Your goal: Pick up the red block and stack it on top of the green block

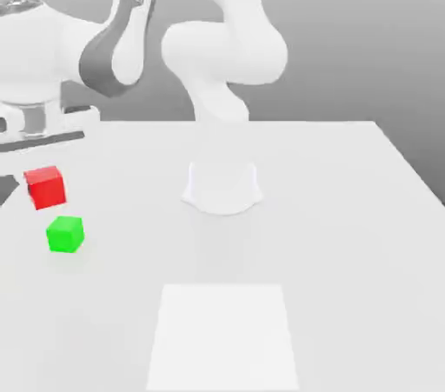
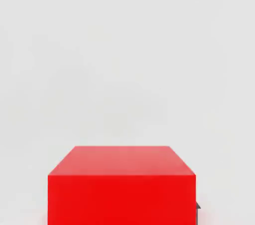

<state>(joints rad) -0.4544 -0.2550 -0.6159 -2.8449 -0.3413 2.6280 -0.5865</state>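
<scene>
The red block [image 1: 45, 187] is near the exterior view's left edge, with my gripper [image 1: 29, 187] shut on it. A dark finger [image 1: 8, 191] shows just left of the cube, below the white hand [image 1: 30, 116]. In the hand view the red block [image 2: 122, 186] looms close, and a sliver of a fingertip [image 2: 197, 207] presses against its side. The green block [image 1: 65, 234] rests on the table, a short way in front of the red one and slightly to its right. The two cubes are apart.
The arm's white base [image 1: 222, 186] stands mid-table, right of both blocks. A paler square patch [image 1: 224, 338] lies flat near the front edge. The light grey table [image 1: 348, 234] ends at the exterior view's right.
</scene>
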